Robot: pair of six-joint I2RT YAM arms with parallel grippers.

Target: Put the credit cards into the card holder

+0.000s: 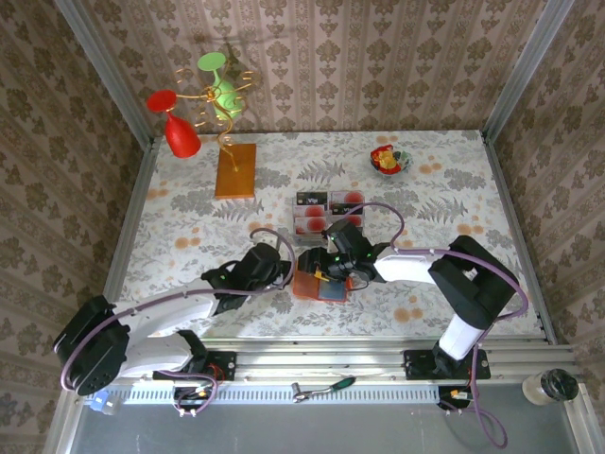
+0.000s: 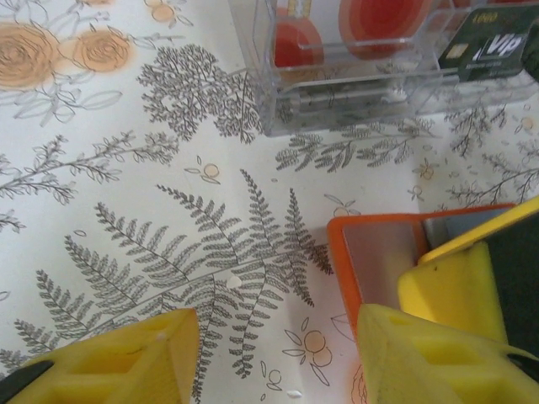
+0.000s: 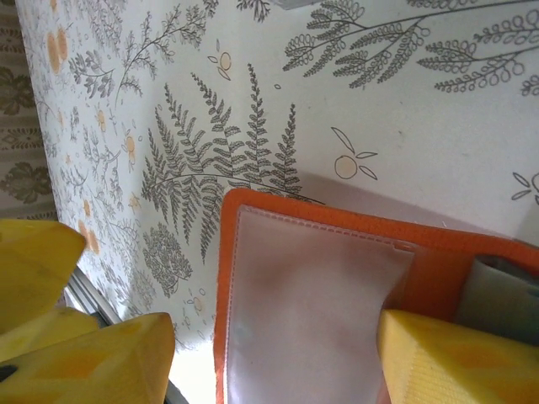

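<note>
The orange card holder [image 1: 307, 287] lies open on the tablecloth, its clear inner pocket [image 3: 312, 311] facing up. My right gripper [image 1: 333, 272] hangs over it, open, its fingers either side of the pocket [image 3: 274, 362]; one fingertip [image 3: 463, 353] rests on the holder's inside. My left gripper [image 1: 293, 274] is open just left of the holder [image 2: 370, 252], with bare cloth between its fingers [image 2: 269, 362]. Red-and-white credit cards [image 2: 295, 38] and two black ones [image 2: 493, 50] sit in a clear tray [image 1: 326, 216] just beyond the holder.
A wooden board [image 1: 234, 170] with a wire stand holding red and green glasses stands at the back left. A small bowl [image 1: 389, 161] sits at the back right. Patterned walls close in the table on three sides.
</note>
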